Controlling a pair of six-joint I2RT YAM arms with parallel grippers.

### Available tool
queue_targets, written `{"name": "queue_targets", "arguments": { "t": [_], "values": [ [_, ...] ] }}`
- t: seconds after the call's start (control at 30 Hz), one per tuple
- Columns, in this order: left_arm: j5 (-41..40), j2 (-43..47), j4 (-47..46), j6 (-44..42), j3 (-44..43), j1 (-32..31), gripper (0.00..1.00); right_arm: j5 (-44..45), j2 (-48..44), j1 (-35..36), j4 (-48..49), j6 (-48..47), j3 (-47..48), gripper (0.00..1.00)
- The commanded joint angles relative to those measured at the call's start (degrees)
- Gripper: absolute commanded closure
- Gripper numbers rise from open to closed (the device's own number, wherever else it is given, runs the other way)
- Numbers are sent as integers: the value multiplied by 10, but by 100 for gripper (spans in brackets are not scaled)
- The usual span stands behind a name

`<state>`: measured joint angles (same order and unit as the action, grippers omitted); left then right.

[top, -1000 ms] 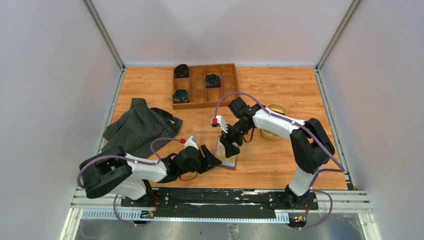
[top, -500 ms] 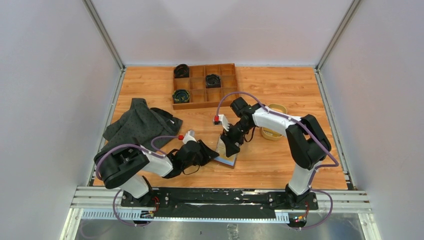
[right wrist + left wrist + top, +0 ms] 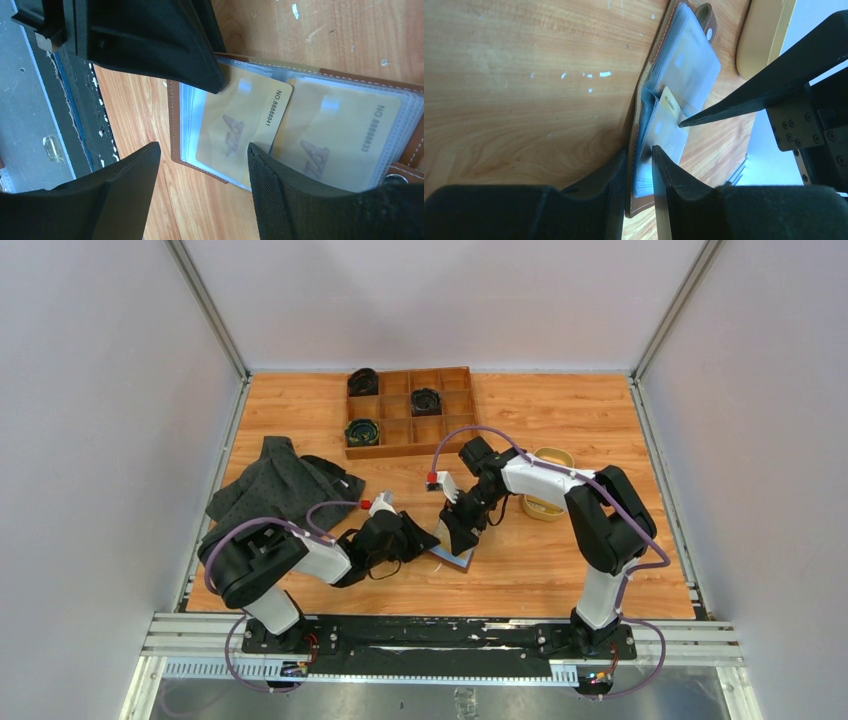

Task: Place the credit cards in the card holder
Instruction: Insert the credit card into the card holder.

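Top external: left gripper pinches card holder on wood table (pale walls), right gripper spread

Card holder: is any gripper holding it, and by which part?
The left gripper pinches the card holder by one end, cover and sleeves between its fingers. The right gripper holds nothing.

Brown card holder, pale blue sleeves, yellow-gold credit cards
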<state>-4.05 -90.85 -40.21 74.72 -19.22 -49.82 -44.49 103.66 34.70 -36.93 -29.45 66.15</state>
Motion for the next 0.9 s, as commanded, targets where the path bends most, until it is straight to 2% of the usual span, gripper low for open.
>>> {"name": "queue_targets", "arguments": {
  "t": [0.0, 0.23, 0.5, 0.87],
  "values": [
    [11, -28, 23, -34, -15, 13, 69, 12, -17, -9, 5, 4, 1, 31],
    [36, -47, 24, -43, -33, 22, 52, 75, -26, -12, 48, 39, -4, 30],
    [44, -43, 24, -41, -27, 22, 55, 77, 7, -11, 45, 45, -5, 30],
    [41, -49, 24, -49, -31, 24, 55, -30, 34, 4, 0, 20, 4, 34]
  ]
}}
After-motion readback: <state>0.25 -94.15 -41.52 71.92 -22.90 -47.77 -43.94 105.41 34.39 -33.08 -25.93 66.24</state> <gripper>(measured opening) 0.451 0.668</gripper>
